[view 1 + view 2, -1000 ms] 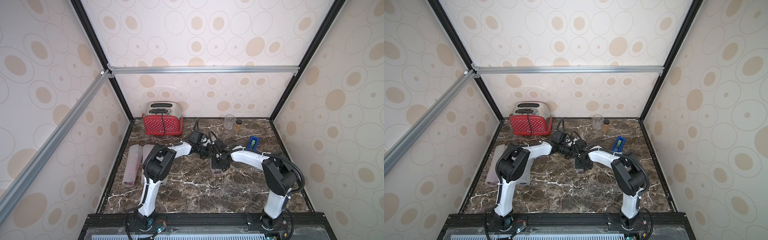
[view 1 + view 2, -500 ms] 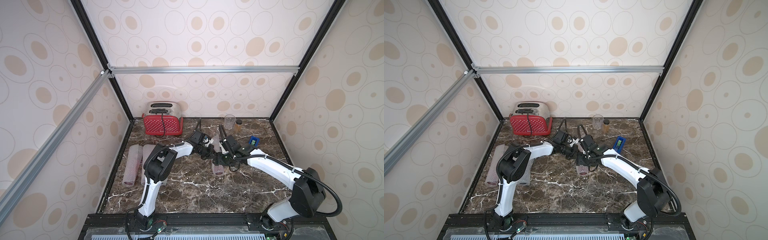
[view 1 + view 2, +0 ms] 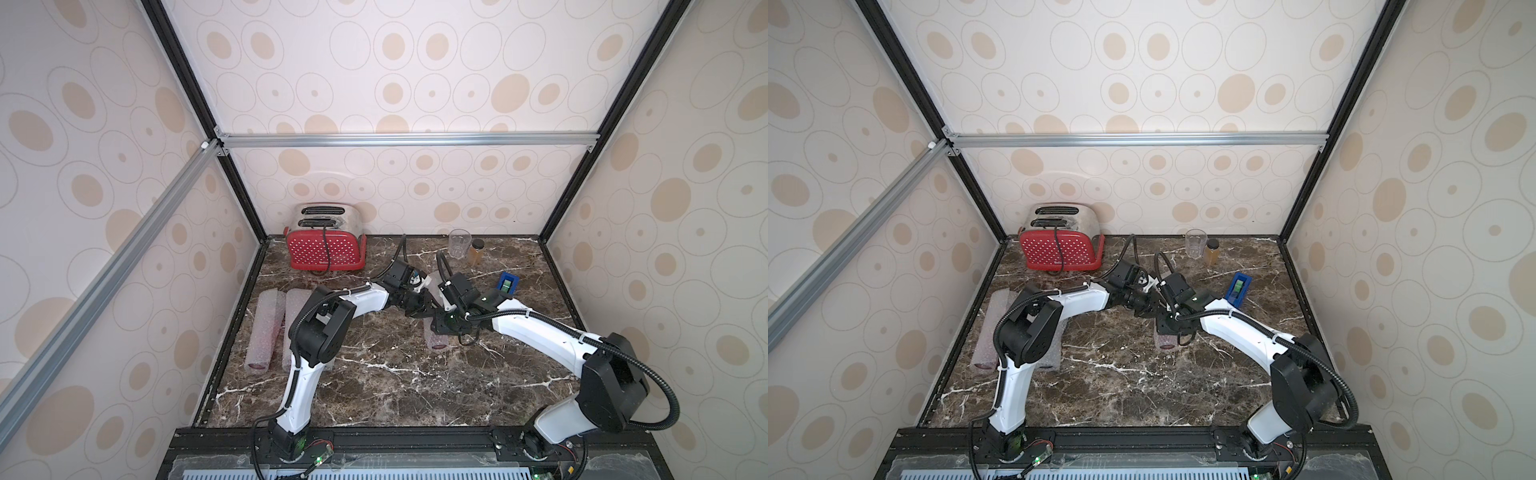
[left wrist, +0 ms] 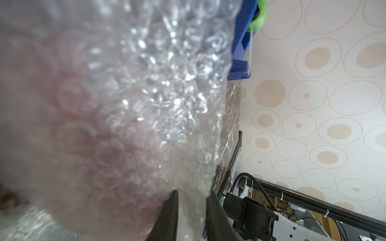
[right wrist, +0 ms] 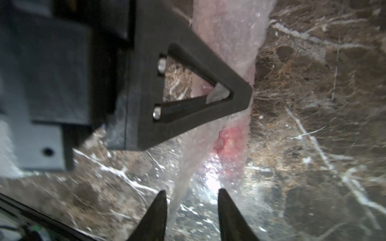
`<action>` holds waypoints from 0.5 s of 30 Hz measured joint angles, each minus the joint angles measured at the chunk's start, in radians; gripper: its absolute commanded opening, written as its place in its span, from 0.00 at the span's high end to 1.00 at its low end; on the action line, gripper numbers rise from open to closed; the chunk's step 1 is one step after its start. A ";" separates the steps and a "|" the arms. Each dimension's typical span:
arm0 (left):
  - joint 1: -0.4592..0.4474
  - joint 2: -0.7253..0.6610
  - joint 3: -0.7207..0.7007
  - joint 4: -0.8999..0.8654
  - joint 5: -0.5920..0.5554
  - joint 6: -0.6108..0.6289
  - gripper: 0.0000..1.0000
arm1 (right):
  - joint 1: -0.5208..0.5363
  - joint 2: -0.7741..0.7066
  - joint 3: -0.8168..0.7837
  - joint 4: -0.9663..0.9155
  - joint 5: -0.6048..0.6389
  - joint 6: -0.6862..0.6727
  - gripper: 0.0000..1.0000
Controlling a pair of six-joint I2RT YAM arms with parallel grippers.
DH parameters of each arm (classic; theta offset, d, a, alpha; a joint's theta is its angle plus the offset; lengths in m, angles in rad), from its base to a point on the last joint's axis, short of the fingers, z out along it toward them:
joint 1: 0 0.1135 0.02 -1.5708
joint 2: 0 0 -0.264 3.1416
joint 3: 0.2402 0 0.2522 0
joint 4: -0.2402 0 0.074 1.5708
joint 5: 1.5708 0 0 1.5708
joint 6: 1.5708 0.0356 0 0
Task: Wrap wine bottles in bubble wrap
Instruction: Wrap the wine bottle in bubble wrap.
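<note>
Lying mid-table: bubble wrap (image 3: pixel 436 340) round red wine bottle (image 5: pixel 229 141). Left gripper (image 4: pixel 192 191) jaws straddle wrap, grip indeterminate; right gripper (image 5: pixel 191 191) jaws parted. Wrapped rolls (image 3: pixel 266 328) at 9 o'clock.

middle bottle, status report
Left jaws astride wrap, grip unclear; right jaws open around its loose edge. Bottle rolled up, lying flat. Dispenser stands aside, not blocking.

front tabletop (image 3: pixel 395 390): free | left: wrapped bottles (image 3: pixel 266 328) | rear: toaster (image 3: pixel 324 249), glass (image 3: pixel 459 243), jar (image 3: pixel 476 252)
</note>
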 measured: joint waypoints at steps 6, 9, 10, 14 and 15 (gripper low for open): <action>0.000 0.000 0.007 0.000 0.001 0.005 0.62 | -0.060 -0.013 -0.065 -0.005 0.013 -0.002 0.91; -0.003 0.000 0.010 0.003 -0.001 0.009 0.61 | -0.099 -0.020 -0.114 0.006 -0.010 -0.002 0.91; -0.004 0.000 0.010 0.006 -0.002 0.011 0.61 | -0.108 -0.020 -0.126 0.010 -0.019 -0.002 0.91; -0.006 0.000 0.010 0.009 -0.007 0.015 0.59 | -0.130 -0.022 -0.143 0.018 -0.047 -0.003 0.93; -0.006 0.000 0.010 0.009 -0.007 0.016 0.59 | -0.132 -0.026 -0.143 0.018 -0.053 -0.004 0.93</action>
